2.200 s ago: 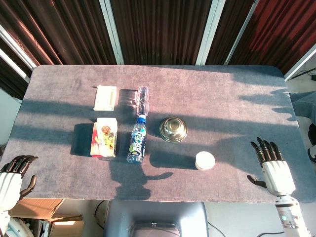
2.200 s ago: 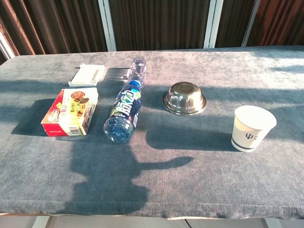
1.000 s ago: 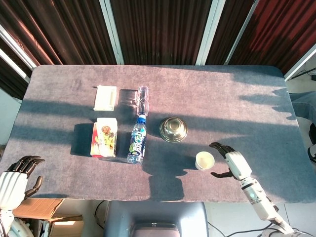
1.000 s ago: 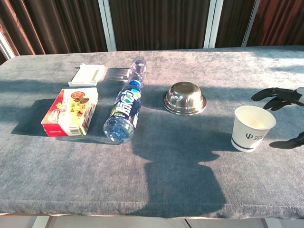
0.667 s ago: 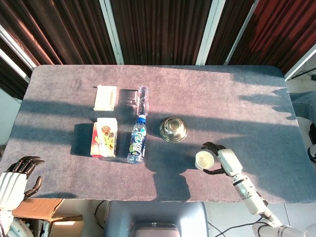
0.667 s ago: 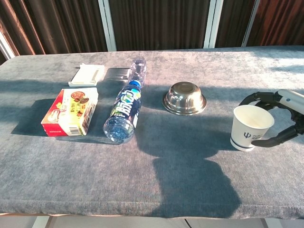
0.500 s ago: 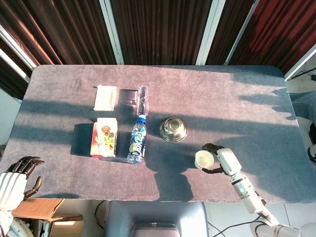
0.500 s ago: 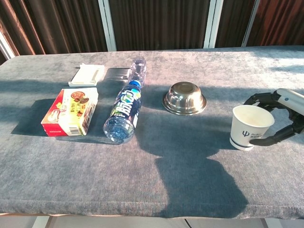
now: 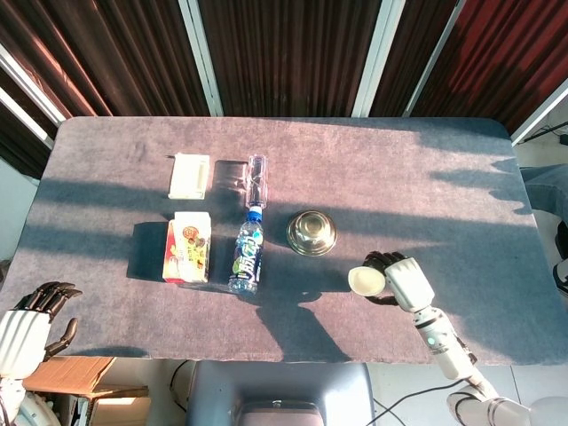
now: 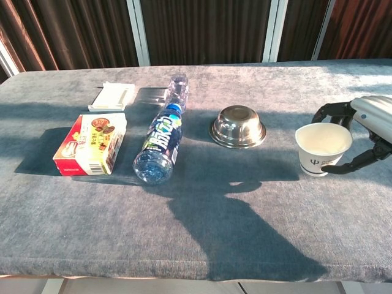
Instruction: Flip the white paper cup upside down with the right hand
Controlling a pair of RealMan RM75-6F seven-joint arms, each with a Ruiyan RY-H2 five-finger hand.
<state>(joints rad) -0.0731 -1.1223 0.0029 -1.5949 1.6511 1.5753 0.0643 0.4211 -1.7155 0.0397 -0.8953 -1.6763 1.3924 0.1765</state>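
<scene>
Right hand point(image 10: 362, 131) is wrapped around the white paper cup point(image 10: 321, 149), fingers behind it and thumb in front, at the near right of the table point(image 10: 245, 245). Half a second ago the cup stood flat with the fingers only closing in; now it is held, seemingly raised a little and tipped slightly, its mouth facing up and toward the camera. The grasp is judged done, so the turn-over itself remains. Nothing can be seen inside the cup (its pale interior looks empty). Further left, the steel bowl point(image 10: 237, 127) is lying upside down, so its contents cannot be checked. A water bottle point(image 10: 160, 144) lies on its side. Left hand point(image 9: 27, 328) is kept off the table edge, fingers curled around nothing.
</scene>
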